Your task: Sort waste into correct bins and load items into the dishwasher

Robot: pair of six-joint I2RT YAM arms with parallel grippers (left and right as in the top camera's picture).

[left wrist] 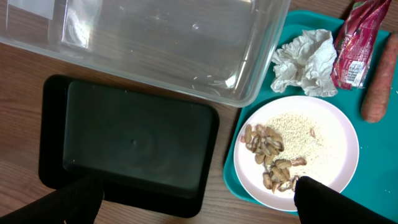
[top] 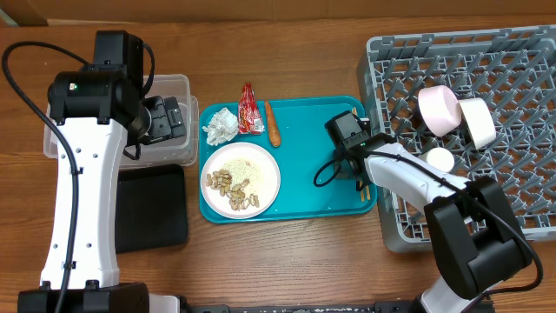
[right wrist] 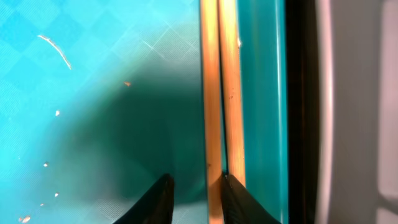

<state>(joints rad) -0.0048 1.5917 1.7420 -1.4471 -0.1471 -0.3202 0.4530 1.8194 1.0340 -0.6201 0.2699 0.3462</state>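
Two wooden chopsticks (right wrist: 221,93) lie side by side along the right rim of the teal tray (right wrist: 93,93), beside the grey dish rack (top: 521,200). The right gripper (right wrist: 196,182) is narrowly parted around one of them, not clamped. The left gripper (left wrist: 199,202) hangs spread wide and empty near the clear tub and the black tray (left wrist: 130,143). Peanut shells (left wrist: 267,146) sit on the white plate (left wrist: 329,155). The paper ball (left wrist: 305,62), red wrapper (left wrist: 354,43) and orange stick (left wrist: 379,87) lie at the teal tray's upper left.
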